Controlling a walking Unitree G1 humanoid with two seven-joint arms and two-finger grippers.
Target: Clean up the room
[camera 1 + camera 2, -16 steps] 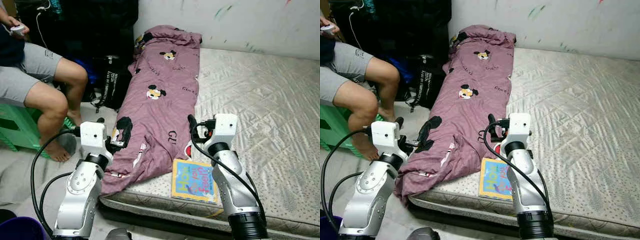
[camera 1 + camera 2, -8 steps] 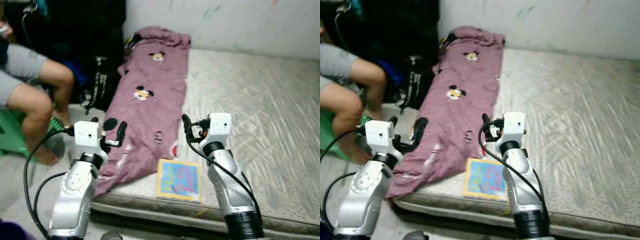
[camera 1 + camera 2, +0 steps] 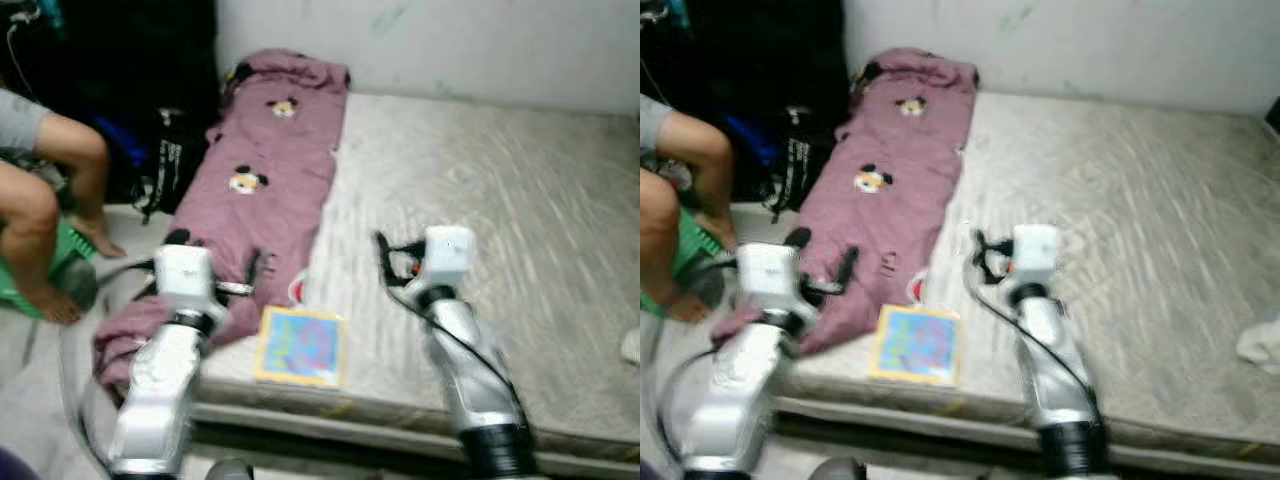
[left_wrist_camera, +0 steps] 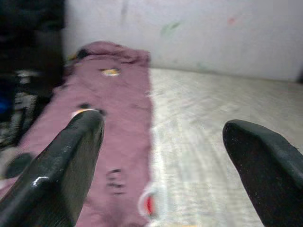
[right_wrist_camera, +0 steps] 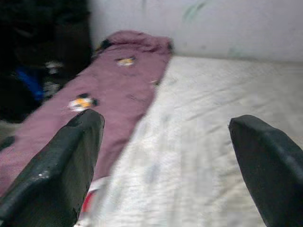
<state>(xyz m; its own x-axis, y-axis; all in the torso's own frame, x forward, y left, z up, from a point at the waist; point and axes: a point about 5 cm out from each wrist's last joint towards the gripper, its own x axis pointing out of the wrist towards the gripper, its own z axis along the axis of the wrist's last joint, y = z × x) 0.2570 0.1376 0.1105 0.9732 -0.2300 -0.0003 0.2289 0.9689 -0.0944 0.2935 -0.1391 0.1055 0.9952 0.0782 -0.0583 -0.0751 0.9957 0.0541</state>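
A purple blanket [image 3: 265,160] with cartoon mouse prints lies along the left side of a bare grey mattress [image 3: 520,200], its lower end hanging off the edge. A colourful children's book [image 3: 298,345] lies flat at the mattress's front edge, beside the blanket. My left gripper [image 3: 213,256] hovers over the blanket's lower end, open and holding nothing. My right gripper [image 5: 165,151] is raised over the middle of the mattress, also open and holding nothing. The eye views are blurred.
A person [image 3: 40,190] sits on a green stool [image 3: 60,255] at the left, bare feet on the floor. A black bag [image 3: 165,150] leans by the mattress's left side. A small white crumpled thing [image 3: 1260,345] lies at the mattress's right edge. A marked white wall runs behind.
The whole picture has slid left and blurred, so the camera has turned right. More mattress and the white thing now show. Both arms have swung right too, still raised.
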